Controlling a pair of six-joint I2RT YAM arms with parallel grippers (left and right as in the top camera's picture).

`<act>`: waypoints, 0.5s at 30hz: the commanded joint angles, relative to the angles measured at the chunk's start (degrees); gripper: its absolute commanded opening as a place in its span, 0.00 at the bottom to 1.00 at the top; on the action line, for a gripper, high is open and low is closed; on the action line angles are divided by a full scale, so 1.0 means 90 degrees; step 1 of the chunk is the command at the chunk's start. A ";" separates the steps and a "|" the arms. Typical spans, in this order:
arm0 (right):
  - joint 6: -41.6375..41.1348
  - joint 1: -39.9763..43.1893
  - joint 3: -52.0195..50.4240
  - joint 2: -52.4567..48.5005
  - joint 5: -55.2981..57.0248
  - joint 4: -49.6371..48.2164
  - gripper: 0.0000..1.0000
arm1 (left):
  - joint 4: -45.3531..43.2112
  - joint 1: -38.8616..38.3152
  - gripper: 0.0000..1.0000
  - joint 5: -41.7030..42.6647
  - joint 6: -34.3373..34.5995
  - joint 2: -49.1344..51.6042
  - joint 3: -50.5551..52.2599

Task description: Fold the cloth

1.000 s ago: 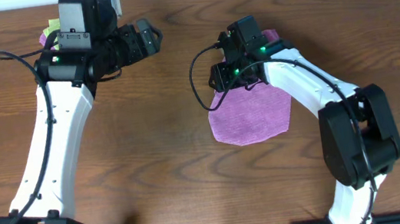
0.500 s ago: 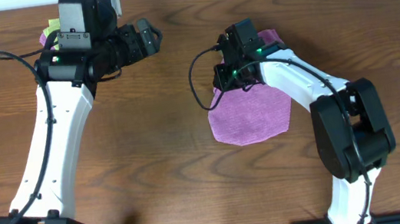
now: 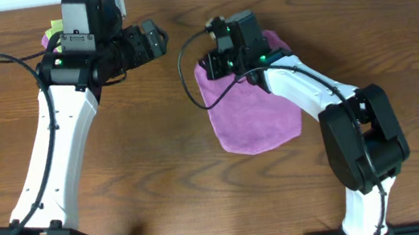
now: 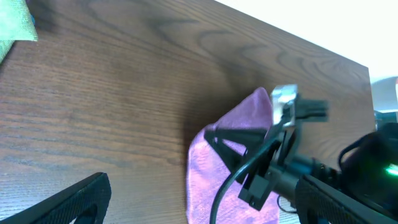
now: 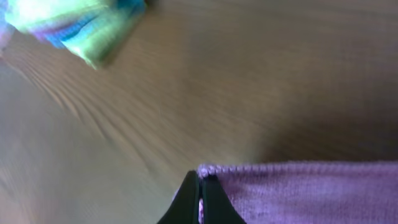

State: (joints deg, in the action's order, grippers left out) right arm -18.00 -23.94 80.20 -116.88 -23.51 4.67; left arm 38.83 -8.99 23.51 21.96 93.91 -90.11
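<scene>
The lilac cloth [image 3: 254, 116] lies right of the table's centre, partly spread, with its far left corner drawn up and out. My right gripper [image 3: 205, 68] is shut on that corner. In the right wrist view the black fingertips [image 5: 200, 186] pinch the stitched hem of the cloth [image 5: 311, 193] well above the wood. My left gripper [image 3: 157, 39] hovers open to the left of the cloth and touches nothing. The left wrist view has the cloth [image 4: 205, 168] between its wide-spread fingers [image 4: 81, 199], with the right arm's wrist and cable above it.
A small pile of other cloths [image 3: 52, 34], green and blue in the right wrist view [image 5: 81, 25], sits at the far left behind the left arm. The table's far edge [image 4: 292, 34] runs close behind the cloth. Both arm bases stand at the near edge.
My right gripper has shut on the cloth's corner and drawn it left and away, unfolding the cloth wider. The left arm has not moved.
</scene>
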 commanded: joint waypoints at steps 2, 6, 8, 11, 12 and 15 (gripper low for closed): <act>-0.0452 -0.0165 0.0066 -0.0163 0.0420 -0.0894 0.01 | -0.0007 0.0051 0.96 -0.0163 -0.0136 -0.0078 -0.0126; -0.0641 -0.0187 0.0075 -0.0338 0.0568 -0.1280 0.30 | -0.0010 0.0051 0.95 -0.0163 -0.0134 -0.0078 -0.0126; -0.0634 -0.0180 0.0075 -0.0335 0.0211 -0.1200 0.52 | -0.0012 0.0051 0.95 -0.0165 -0.0136 -0.0078 -0.0126; -0.0636 -0.0114 0.0075 -0.0211 -0.0148 -0.0913 0.61 | -0.0007 0.0051 0.95 -0.0291 -0.0136 -0.0078 -0.0126; -0.0636 -0.0061 0.0075 -0.0136 -0.0158 -0.0663 0.61 | 0.0002 0.0051 0.95 -0.0352 -0.0138 -0.0078 -0.0126; -0.0612 0.0177 0.0075 0.0231 -0.0066 0.0240 0.63 | 0.0075 0.0087 0.95 -0.0452 -0.0141 -0.0078 -0.0126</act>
State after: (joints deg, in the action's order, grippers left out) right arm -23.33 -24.53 80.49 -118.65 -23.18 4.14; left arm 38.98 -8.95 21.12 21.96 93.91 -90.11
